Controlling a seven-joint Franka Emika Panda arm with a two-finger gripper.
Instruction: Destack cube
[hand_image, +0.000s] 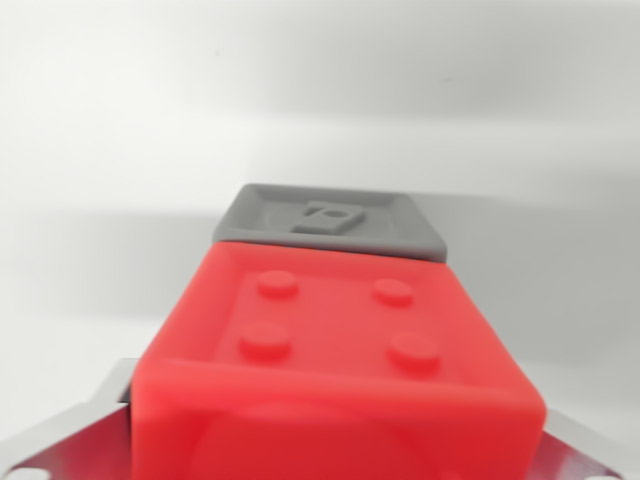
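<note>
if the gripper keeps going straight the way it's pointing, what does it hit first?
Most likely the grey cube. The red cube already sits between the metal jaws at the bottom of the wrist view, and the grey one lies directly beyond it, apparently touching. Past that only the white surface shows. Depth is unclear.

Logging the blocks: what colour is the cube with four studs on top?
Red, clearest in the wrist view.

A plain test bench, judging by the bare white surface (120, 150) filling the view.
</note>
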